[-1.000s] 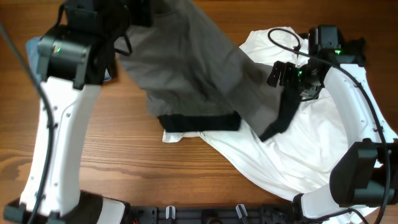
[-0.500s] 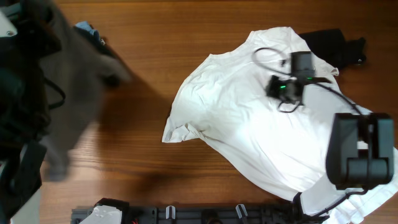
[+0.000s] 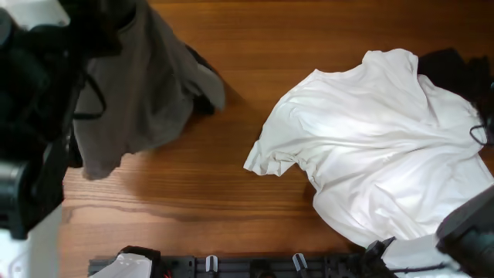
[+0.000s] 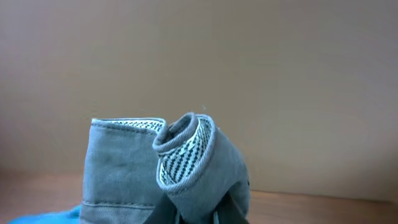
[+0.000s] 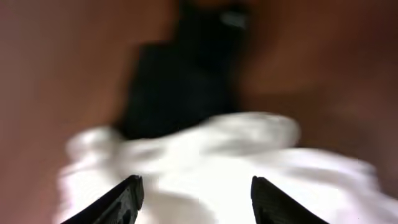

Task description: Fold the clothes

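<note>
The grey shorts (image 3: 143, 93) hang in a bunch at the far left of the overhead view, held up off the wooden table (image 3: 231, 193). In the left wrist view my left gripper (image 4: 199, 218) is shut on their rolled waistband (image 4: 193, 155), whose striped pale lining shows. A white garment (image 3: 378, 154) lies crumpled at the right. A black garment (image 3: 448, 66) peeks out behind it. My right gripper (image 5: 194, 183) is open and empty just above the white garment (image 5: 205, 168), with the black garment (image 5: 180, 81) beyond. That view is blurred.
The left arm (image 3: 31, 139) fills the left edge of the overhead view, and the right arm (image 3: 471, 232) the lower right corner. A blue patch (image 4: 62, 214) shows under the grey shorts. A dark rail (image 3: 255, 266) runs along the table's front edge.
The grey shorts were pulled off the white garment and carried left and up by my left gripper. My right gripper partly closed and swung away right. The white garment now lies farther right.
</note>
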You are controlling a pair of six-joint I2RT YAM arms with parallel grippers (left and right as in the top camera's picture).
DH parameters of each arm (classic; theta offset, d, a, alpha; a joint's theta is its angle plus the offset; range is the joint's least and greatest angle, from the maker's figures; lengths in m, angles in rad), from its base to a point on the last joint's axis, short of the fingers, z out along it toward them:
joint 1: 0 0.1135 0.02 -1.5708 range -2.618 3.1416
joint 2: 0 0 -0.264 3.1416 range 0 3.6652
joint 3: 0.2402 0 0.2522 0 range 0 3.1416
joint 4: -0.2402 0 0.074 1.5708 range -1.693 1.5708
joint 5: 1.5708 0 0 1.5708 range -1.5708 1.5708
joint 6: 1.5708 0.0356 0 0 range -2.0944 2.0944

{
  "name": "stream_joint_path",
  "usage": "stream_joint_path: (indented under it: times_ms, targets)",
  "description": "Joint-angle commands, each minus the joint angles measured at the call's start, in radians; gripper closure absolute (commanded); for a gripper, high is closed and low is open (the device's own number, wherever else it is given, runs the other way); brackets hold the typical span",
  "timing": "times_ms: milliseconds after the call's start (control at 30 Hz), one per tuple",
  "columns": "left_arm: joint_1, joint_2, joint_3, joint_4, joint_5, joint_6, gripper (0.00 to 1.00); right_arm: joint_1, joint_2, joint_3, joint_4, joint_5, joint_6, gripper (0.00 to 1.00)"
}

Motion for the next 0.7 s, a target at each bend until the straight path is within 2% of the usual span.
stream_joint_path:
  times_ms: [0,100,233,300,367,400,467,533,600,633,667]
  targets:
    - [-0.1,0.099,0.023,0.183,0.272,-0.068,0.96,0.038,-0.183,0.031,-0.091,-0.178,-0.016,0.38]
    - [-0.315,0.27,0.023,0.46,0.44,-0.142,0.96,0.021,-0.315,0.031,-0.224,-0.122,-0.026,0.32]
    - [-0.554,0.334,0.045,0.619,0.446,-0.1,0.96,-0.024,-0.355,0.03,-0.348,-0.121,-0.011,0.28]
    - [-0.65,0.332,0.079,0.655,0.399,-0.031,0.96,-0.027,-0.348,0.03,-0.364,-0.106,-0.01,0.27]
    - [-0.719,0.332,0.115,0.655,0.247,0.053,0.96,-0.027,-0.34,0.03,-0.372,-0.082,-0.01,0.26]
    - [-0.72,0.333,0.115,0.651,0.187,0.052,0.96,-0.027,-0.337,0.03,-0.377,-0.072,-0.01,0.24]
    - [-0.681,0.37,0.115,0.603,0.167,0.036,0.96,-0.028,-0.334,0.03,-0.385,-0.043,-0.011,0.23]
    - [-0.632,0.439,0.115,0.526,0.164,-0.019,0.88,-0.028,-0.333,0.03,-0.387,-0.039,-0.011,0.2]
    - [-0.589,0.542,0.115,0.409,0.163,-0.033,0.62,-0.028,-0.333,0.03,-0.388,-0.039,-0.012,0.15]
    - [-0.575,0.595,0.115,0.312,0.159,-0.031,0.54,-0.028,-0.333,0.03,-0.393,-0.039,-0.014,0.14]
    - [-0.565,0.629,0.115,0.221,0.158,-0.03,0.37,-0.027,-0.333,0.03,-0.399,-0.039,-0.015,0.13]
